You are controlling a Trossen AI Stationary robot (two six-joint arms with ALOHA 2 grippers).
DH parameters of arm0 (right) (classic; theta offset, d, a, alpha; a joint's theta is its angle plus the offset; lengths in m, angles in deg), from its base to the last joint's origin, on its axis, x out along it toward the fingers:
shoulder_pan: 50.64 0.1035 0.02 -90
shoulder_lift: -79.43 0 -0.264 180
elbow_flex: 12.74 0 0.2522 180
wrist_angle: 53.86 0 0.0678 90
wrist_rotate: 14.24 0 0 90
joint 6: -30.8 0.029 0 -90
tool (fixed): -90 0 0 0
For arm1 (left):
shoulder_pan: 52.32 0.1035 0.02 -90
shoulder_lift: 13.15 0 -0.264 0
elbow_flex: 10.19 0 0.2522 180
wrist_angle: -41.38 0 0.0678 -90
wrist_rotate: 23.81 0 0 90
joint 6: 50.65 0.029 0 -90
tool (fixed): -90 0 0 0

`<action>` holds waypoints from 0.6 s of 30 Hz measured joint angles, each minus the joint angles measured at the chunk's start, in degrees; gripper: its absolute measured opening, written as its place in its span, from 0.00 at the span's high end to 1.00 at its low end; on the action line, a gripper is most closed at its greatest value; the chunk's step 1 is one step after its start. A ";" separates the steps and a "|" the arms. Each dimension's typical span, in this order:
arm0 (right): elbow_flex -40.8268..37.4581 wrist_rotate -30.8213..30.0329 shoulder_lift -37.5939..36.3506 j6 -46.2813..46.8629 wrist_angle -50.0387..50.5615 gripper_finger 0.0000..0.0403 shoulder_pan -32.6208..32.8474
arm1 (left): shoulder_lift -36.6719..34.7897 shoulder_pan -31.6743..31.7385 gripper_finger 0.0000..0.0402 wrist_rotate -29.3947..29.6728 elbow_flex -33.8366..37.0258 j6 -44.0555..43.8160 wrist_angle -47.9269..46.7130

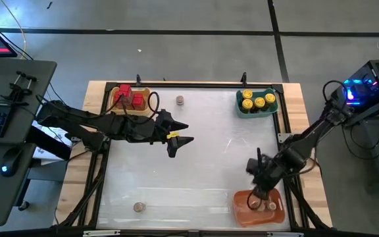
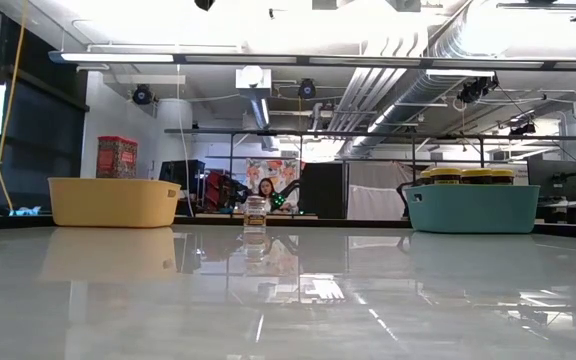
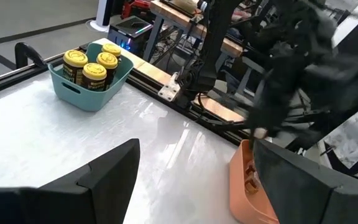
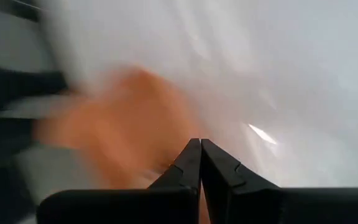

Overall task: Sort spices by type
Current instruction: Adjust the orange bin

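Overhead, the right gripper (image 1: 263, 196) is seen above the orange tray (image 1: 242, 209) with fingers pressed together, apparently empty, while the left gripper (image 1: 184, 133), fingers spread, is held mid-table near one grey-brown jar (image 1: 179, 100).

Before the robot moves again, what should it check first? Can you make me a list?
1. Left tool open and empty over the table middle: ok.
2. Right tool shut, above the orange tray: ok; holding anything: cannot tell.
3. Yellow-lidded jars together in the teal tray: ok.
4. Red boxes in the yellow tray: ok.
5. Small jars all sorted: not ok; one at the far edge, one at the near edge.
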State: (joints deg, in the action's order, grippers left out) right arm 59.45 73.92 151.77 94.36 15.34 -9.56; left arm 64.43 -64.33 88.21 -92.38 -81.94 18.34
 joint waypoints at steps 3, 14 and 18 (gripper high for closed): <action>2.01 -0.42 1.26 -5.68 -13.42 1.00 0.66 | 0.00 0.00 0.25 0.00 0.00 0.00 -0.71; 7.24 9.05 18.98 -18.80 -14.83 1.00 0.06 | 0.00 -0.02 0.25 0.00 -0.02 -0.08 -2.14; 8.44 8.28 21.74 -21.03 -13.52 1.00 -0.55 | -0.02 -0.02 0.25 0.00 -0.02 -0.02 -2.14</action>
State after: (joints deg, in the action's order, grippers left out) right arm 67.89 82.20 173.50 73.33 1.82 -10.10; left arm 64.41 -64.35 88.21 -92.40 -81.96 16.20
